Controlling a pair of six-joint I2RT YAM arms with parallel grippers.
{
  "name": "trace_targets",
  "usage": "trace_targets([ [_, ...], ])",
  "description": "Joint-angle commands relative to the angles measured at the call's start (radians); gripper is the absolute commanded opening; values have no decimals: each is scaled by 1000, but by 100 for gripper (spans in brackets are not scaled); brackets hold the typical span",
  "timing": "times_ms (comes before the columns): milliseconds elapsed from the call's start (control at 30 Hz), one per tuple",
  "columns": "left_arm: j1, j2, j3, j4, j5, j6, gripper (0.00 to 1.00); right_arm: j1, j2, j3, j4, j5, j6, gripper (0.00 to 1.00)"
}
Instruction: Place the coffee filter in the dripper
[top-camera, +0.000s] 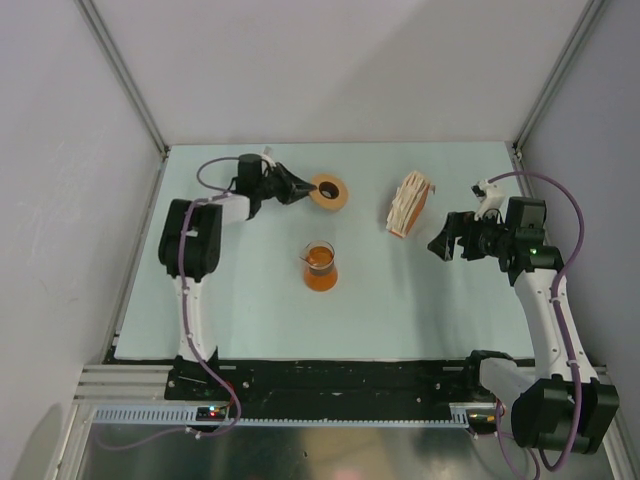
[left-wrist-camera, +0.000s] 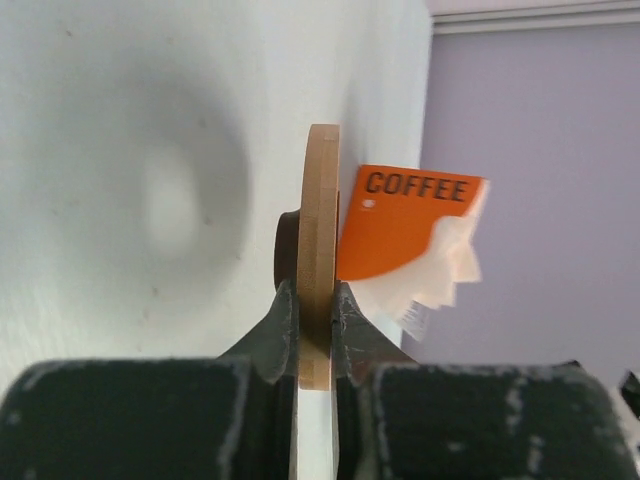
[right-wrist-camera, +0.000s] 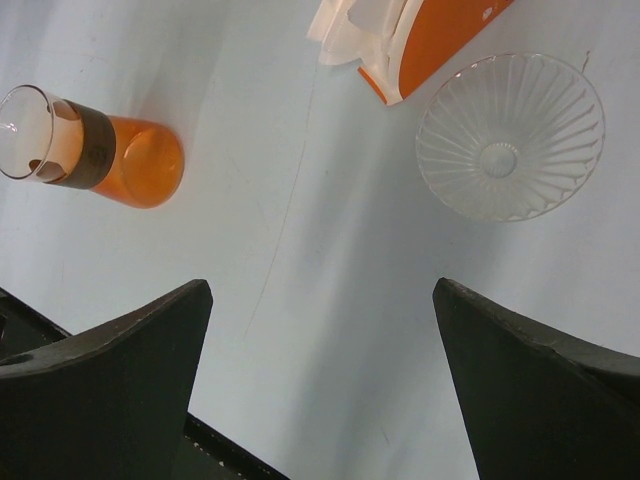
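- Your left gripper (top-camera: 305, 188) has its jaws clamped on the left rim of the dripper (top-camera: 340, 197), which sits far, left of centre.
- Your right gripper (top-camera: 447, 243) hangs with jaws wide apart, just right of the filter pack (top-camera: 410, 203).
- The beaker (top-camera: 320, 268) stands near centre.

The dripper (top-camera: 330, 191) is toward the back of the table (top-camera: 250, 320), left of centre, its left rim between the fingers of the left gripper (top-camera: 303, 188). The filter pack (top-camera: 410, 204) lies to its right, well apart. A glass cone (right-wrist-camera: 510, 136) is just beside the pack. The carafe (top-camera: 320, 268) stands nearer the arms, in front of the dripper. The right gripper (top-camera: 440, 243) is right of the pack.
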Motion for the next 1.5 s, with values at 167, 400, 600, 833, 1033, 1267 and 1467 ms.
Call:
trace_targets([
  [167,83,-507,-255,97,181,-49,0,-26,-35,2,8,-53,-3,100],
  [400,86,-785,-533,98,343,-15,0,-35,-56,-7,8,-106,-19,100],
  [600,72,-859,-642,94,412,10,0,-35,-63,-12,11,-122,-22,100],
  [833,21,-797,-665,55,436,48,0,-36,-47,-13,9,-119,-26,100],
  [1033,16,-736,-661,6,422,76,0,-36,-33,-14,9,-90,-32,100],
  [1267,16,-713,-642,-48,406,123,0,-36,-27,-13,6,-96,-36,100],
  [1467,26,-703,-627,-59,415,130,0,-36,-25,-13,-2,-101,-42,100],
])
